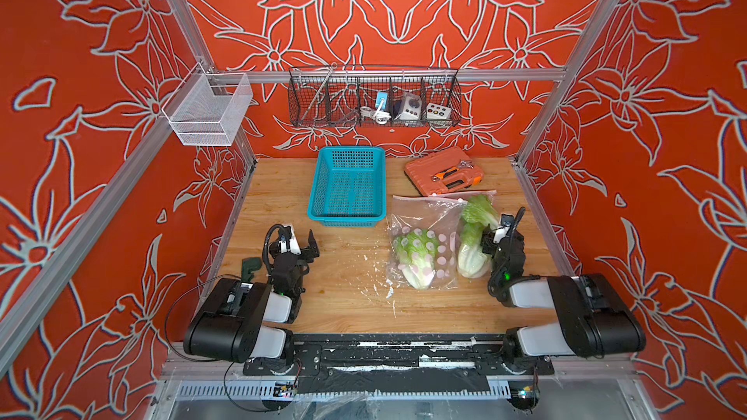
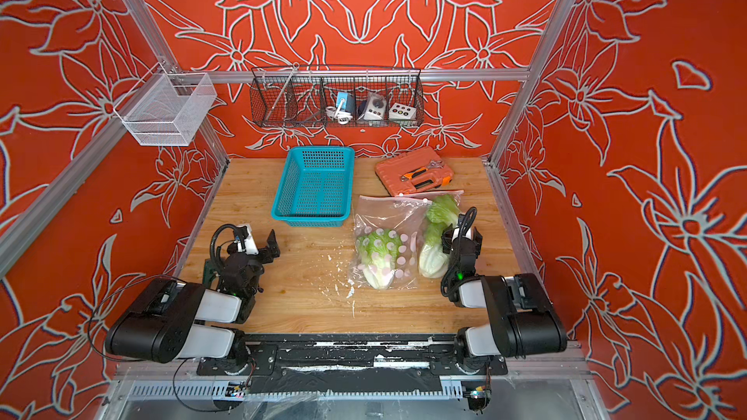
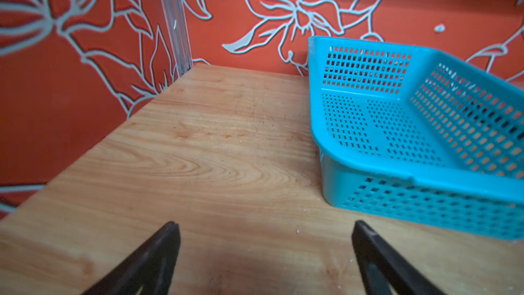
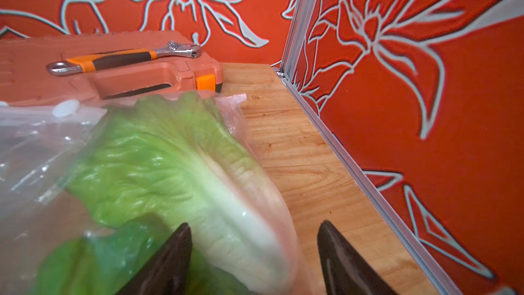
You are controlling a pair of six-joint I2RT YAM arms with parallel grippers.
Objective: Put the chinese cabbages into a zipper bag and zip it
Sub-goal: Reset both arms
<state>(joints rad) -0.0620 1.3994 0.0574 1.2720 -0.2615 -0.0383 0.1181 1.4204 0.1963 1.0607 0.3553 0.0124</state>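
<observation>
A clear zipper bag with pink dots lies right of the table's centre, its zipper edge toward the back. One chinese cabbage lies inside it. Two more cabbages lie along its right side, one farther back and one nearer. In the right wrist view plastic film covers the farther one. My right gripper is open over these two, with one finger on the leaves and the other above bare wood. My left gripper is open and empty above the table.
An empty teal basket stands at the back centre, close to the left gripper. An orange tool case with a wrench on top sits just behind the bag. A black wire rack and a white mesh basket hang on the frame.
</observation>
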